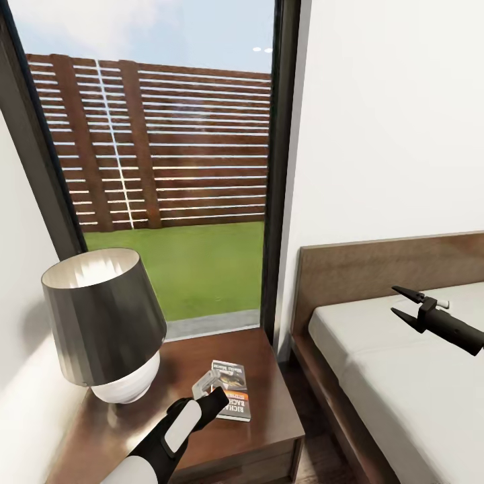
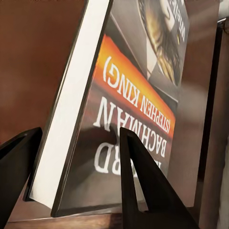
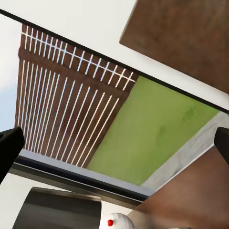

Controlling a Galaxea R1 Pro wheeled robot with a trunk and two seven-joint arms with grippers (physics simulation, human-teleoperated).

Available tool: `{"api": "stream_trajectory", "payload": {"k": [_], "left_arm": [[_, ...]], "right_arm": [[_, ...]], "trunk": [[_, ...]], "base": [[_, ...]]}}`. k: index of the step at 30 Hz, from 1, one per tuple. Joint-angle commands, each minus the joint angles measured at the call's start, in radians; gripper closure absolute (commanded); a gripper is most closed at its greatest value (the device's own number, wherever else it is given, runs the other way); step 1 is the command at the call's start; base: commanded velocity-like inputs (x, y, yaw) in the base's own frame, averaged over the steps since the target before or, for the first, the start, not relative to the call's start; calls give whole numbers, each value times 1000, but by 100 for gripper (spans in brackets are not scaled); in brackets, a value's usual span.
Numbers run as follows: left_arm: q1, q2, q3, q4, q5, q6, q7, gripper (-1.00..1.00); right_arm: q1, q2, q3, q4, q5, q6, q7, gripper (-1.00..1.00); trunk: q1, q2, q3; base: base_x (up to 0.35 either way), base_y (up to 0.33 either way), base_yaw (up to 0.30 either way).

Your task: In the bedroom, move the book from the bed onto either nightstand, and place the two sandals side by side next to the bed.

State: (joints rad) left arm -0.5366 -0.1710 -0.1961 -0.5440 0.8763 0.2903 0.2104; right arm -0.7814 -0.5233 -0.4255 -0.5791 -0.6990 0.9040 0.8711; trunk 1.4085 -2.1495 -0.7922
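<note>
The book [image 1: 232,390], dark grey with an orange band, rests on the dark brown nightstand [image 1: 269,376] left of the bed [image 1: 376,363]. My left gripper [image 1: 214,393] comes at it from the near side and is partly open around the book's left edge. In the left wrist view the book [image 2: 129,95] sits between the two black fingers [image 2: 143,181], page edge towards the camera. My right gripper [image 1: 394,300] hangs open over the mattress near the headboard, holding nothing. The sandals are out of view.
A lamp [image 1: 101,316] with a dark shade and white base takes up the nightstand's left half. A tall black-framed window [image 1: 175,168] stands behind, a white wall to its right. The right wrist view looks past the lamp [image 3: 57,210] to the window.
</note>
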Motion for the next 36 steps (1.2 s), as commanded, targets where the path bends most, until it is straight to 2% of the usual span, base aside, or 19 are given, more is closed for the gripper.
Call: {"api": "stream_trajectory", "payload": {"k": [1, 24, 28, 33, 36], "left_arm": [[0, 1, -5, -3, 10, 1, 9, 100], [0, 1, -6, -14, 7, 9, 18, 100], [0, 4, -6, -32, 5, 43, 20, 100], [0, 14, -6, -62, 2, 130, 21, 100], [0, 20, -5, -70, 2, 156, 21, 100]], "right_arm": [[-1, 0, -2, 1, 3, 4, 3, -100], [-1, 0, -2, 1, 3, 4, 3, -100], [-1, 0, -2, 1, 3, 4, 4, -100], [-1, 0, -2, 1, 3, 4, 4, -100], [-1, 0, -2, 1, 3, 4, 4, -100]], "trunk": [[0, 0, -1], [0, 0, -1], [0, 0, -1], [0, 0, -1], [0, 0, -1]], "base": [[0, 0, 0], [0, 0, 0], [0, 0, 0], [0, 0, 0], [0, 0, 0]]}}
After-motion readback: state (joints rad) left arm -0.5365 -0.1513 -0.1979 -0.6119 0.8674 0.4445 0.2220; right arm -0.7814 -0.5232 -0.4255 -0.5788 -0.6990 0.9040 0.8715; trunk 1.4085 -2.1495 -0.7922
